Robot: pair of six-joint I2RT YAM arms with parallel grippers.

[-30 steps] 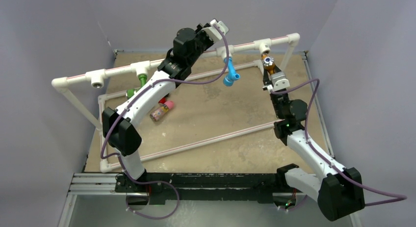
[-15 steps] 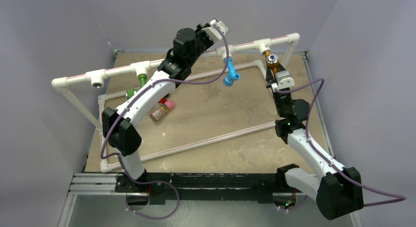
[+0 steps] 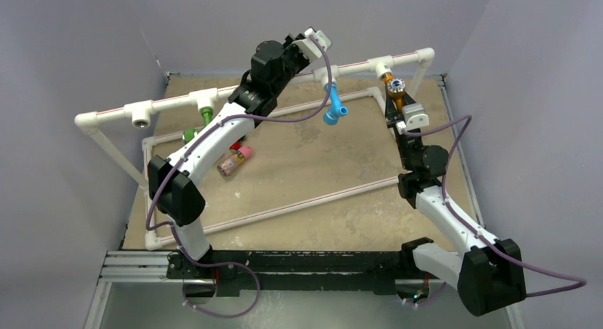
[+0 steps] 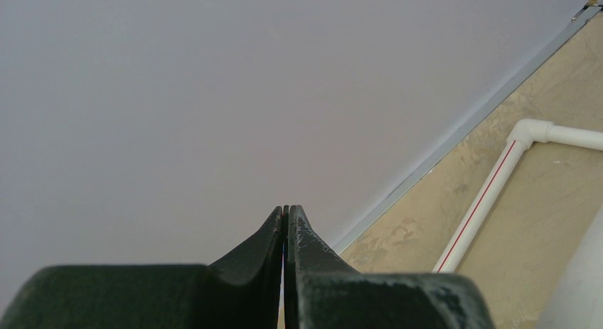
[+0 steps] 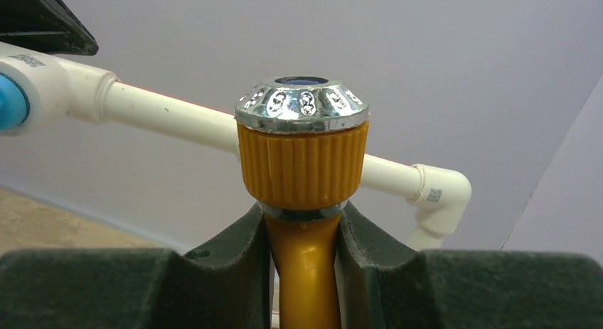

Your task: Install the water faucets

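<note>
Pinching the orange faucet (image 5: 302,162) by its stem, the right hand (image 5: 302,226) holds it close to the tee socket (image 3: 384,65) — square it to the opening before pushing; left hand (image 4: 286,222) pressed together, empty.

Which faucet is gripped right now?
The orange faucet, clamped by the right gripper; the blue faucet and green faucet hang from the white pipe, ungripped.

A white pipe frame (image 3: 171,104) stands on the tan table (image 3: 320,165), between pale grey walls (image 3: 85,30).
</note>
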